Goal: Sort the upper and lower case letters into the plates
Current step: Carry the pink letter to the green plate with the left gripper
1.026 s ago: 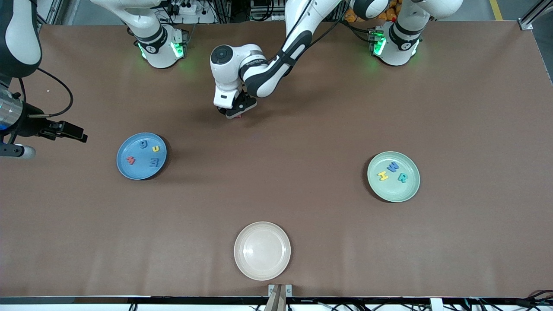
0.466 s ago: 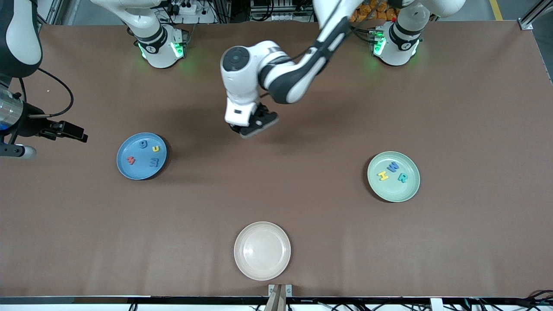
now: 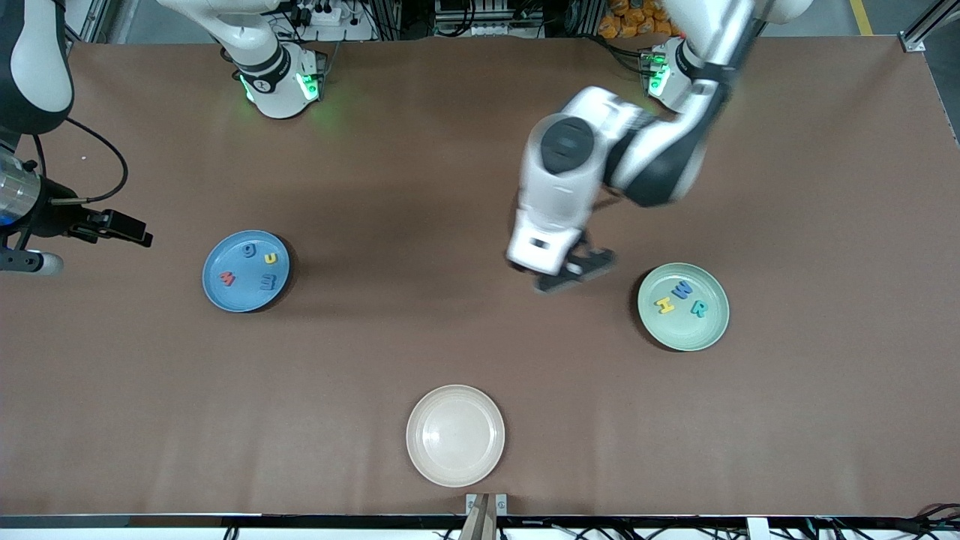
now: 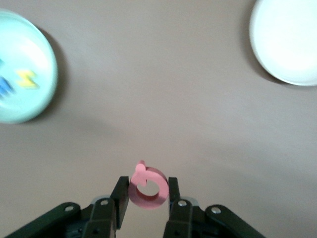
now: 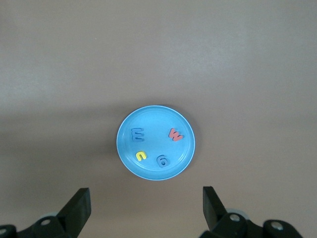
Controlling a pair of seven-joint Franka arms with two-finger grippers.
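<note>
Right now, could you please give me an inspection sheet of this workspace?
Surface: brown table, flat.
Job's things: blue plate holds four letters; mint plate holds yellow H, blue W, teal R; pink letter is in the left tool.
Clutter: cream plate, nearest the front camera, holds nothing.
Grippers: left tool shut on pink letter, over the table beside the mint plate; right tool open, waits above the blue plate.
Cables: black cable at the right arm's end.
Surroundings: orange items behind the table's far edge.

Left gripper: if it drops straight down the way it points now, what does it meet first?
Most likely bare table. The left gripper, shut on the pink letter, points down at open surface, short of the mint green plate. The held letter would touch first. Height is hard to judge.
</note>
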